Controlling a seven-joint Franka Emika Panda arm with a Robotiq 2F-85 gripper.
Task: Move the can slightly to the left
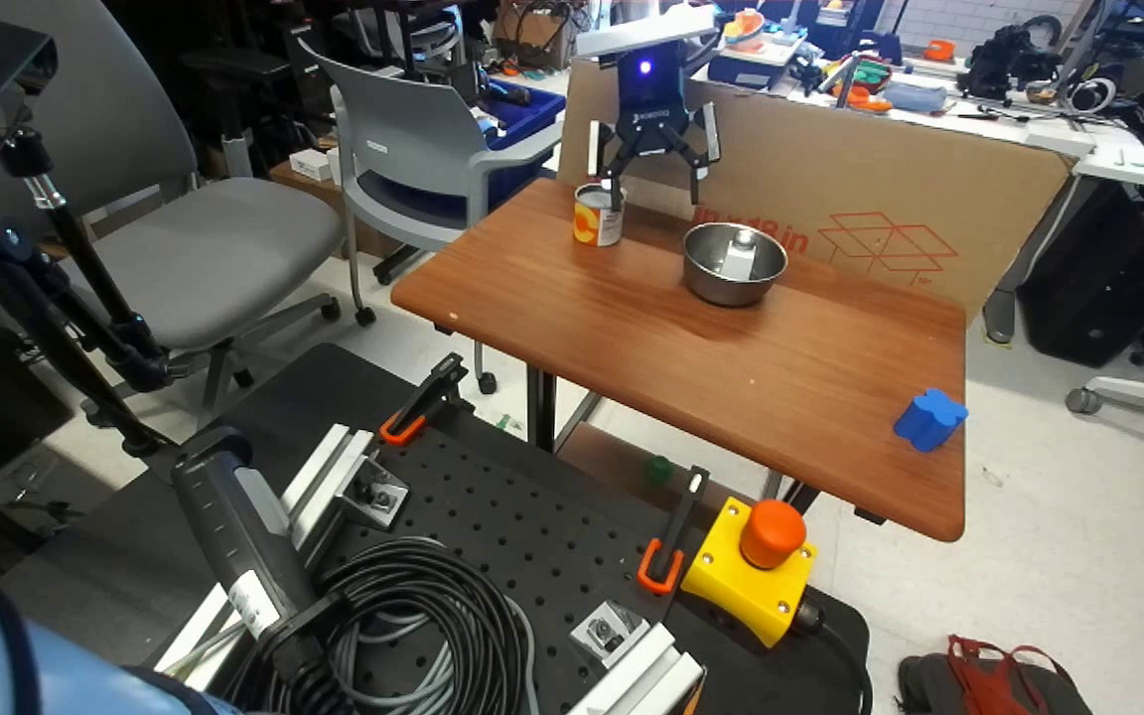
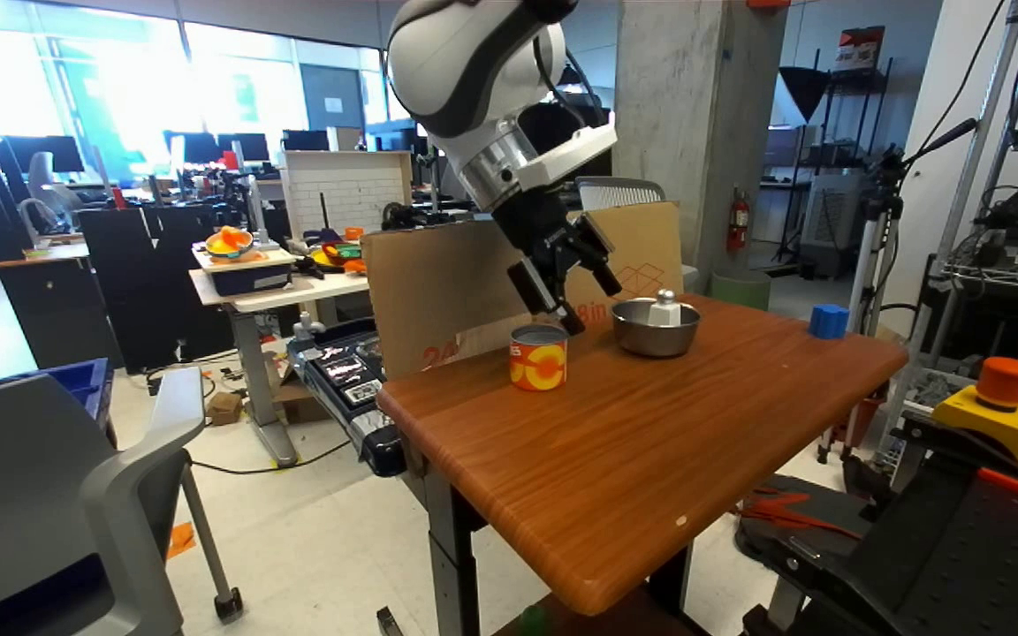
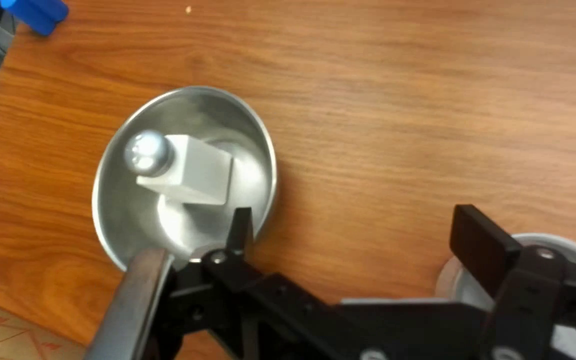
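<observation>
The can (image 1: 590, 218) is a short orange can with a grey top and stands upright near the table's back edge. It also stands in an exterior view (image 2: 537, 362). In the wrist view, only part of the can (image 3: 447, 280) shows at the lower right, mostly hidden behind a finger. My gripper (image 1: 656, 191) is open and empty. In an exterior view, the gripper (image 2: 590, 302) hangs above the table between can and bowl. One finger overlaps the can's rim in view; I cannot tell if it touches. In the wrist view, the fingers (image 3: 355, 225) are wide apart.
A steel bowl (image 1: 721, 290) stands beside the can and holds a white block with a silver ball top (image 3: 193, 167). A blue block (image 1: 930, 419) sits at the table's far corner. A cardboard sheet (image 1: 890, 199) stands along the wooden table's (image 1: 671, 348) back edge.
</observation>
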